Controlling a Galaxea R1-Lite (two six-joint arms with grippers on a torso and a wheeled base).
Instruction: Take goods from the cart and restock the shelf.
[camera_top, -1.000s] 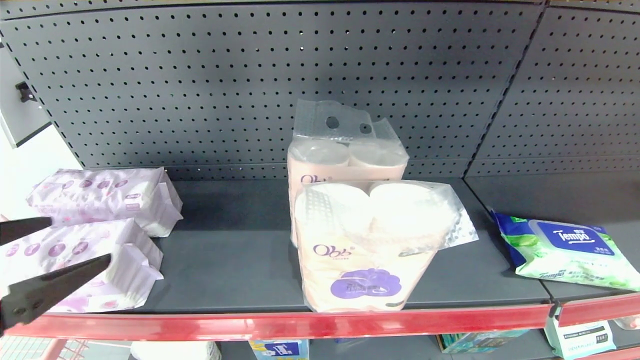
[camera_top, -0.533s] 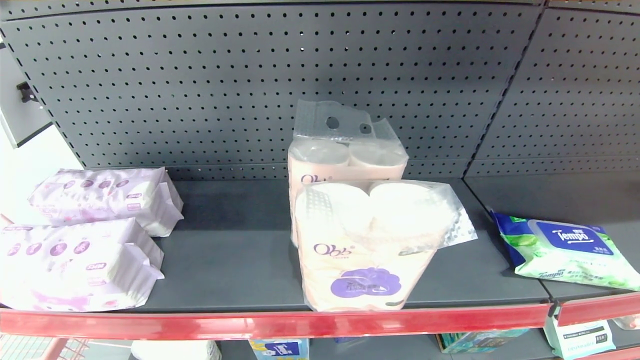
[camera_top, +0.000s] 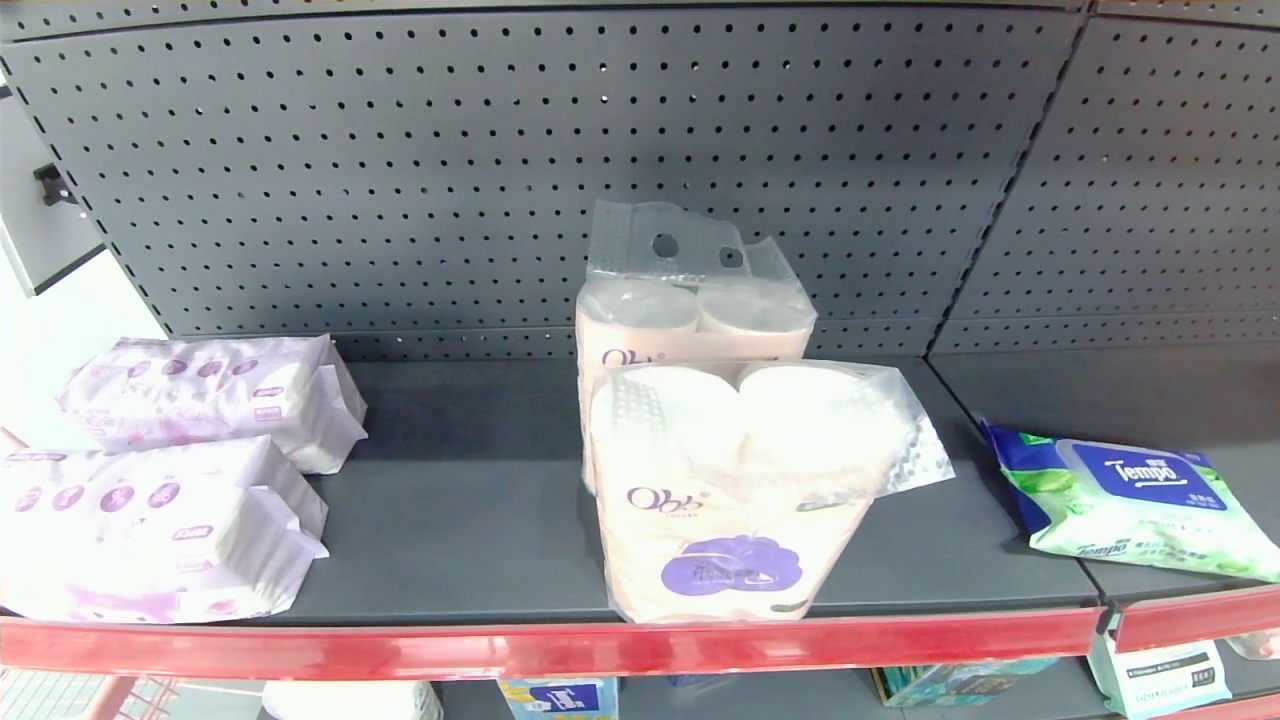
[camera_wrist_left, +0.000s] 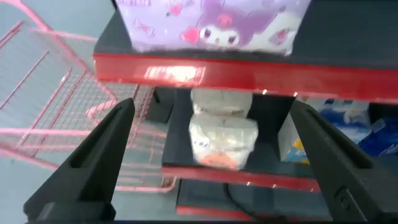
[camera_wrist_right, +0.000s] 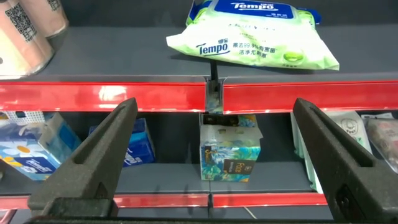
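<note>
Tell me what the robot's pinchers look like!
The left gripper and right gripper look alike. Each has two flat, matte black fingers shaped like long wedges, wide at the base and narrowing to blunt tips. Their surface looks a little grainy, like foam.

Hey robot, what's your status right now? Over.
Left gripper open, empty, near pink wire cart. Right gripper open, empty, facing red-edged grey shelf. Purple-printed tissue packs already shelved. Nothing blocking.
</note>
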